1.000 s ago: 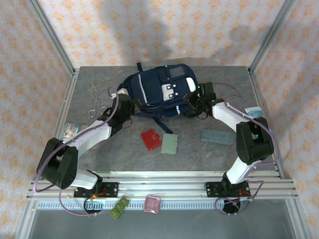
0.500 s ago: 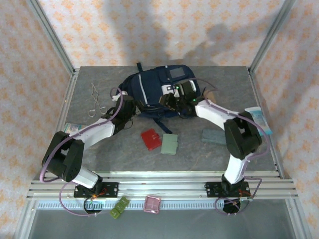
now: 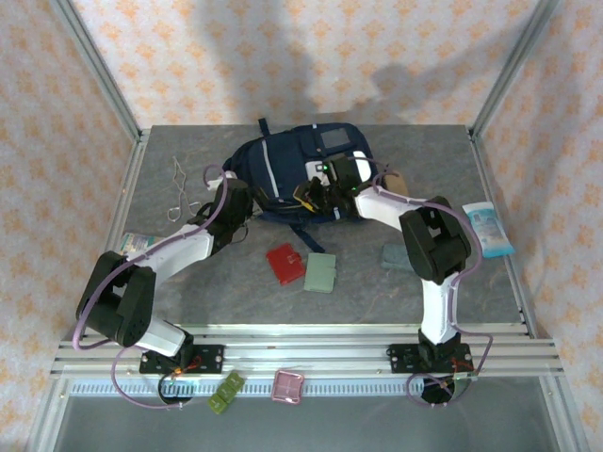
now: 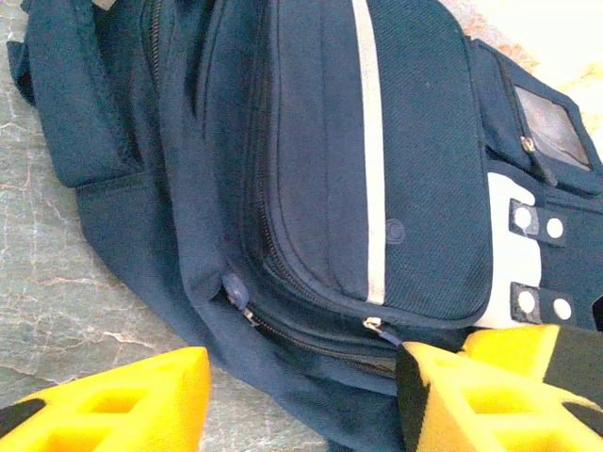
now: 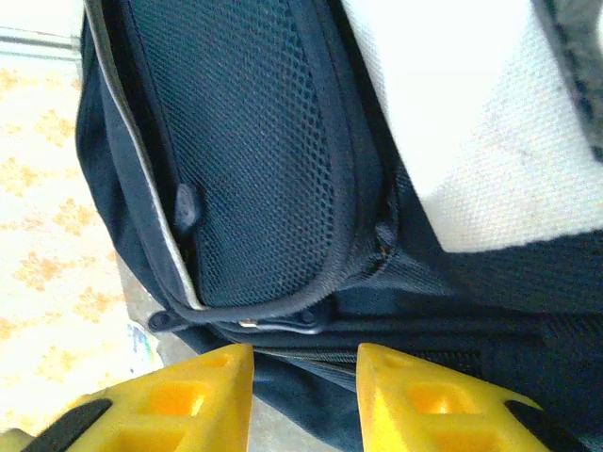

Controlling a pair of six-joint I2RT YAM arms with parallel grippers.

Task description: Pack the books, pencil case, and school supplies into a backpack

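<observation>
Swinging my right gripper (image 5: pixel 304 365) onto the backpack (image 3: pixel 283 165) front, I opened my left gripper (image 4: pixel 301 377); both stand parted, empty, zip apparently closed

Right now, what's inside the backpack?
The backpack has its fabric covering the interior, so its contents cannot be told. The red case, green case and grey slab lie outside it on the table.

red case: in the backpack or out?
Out. The red case lies on the table in front of the backpack, next to the pale green case.
</observation>
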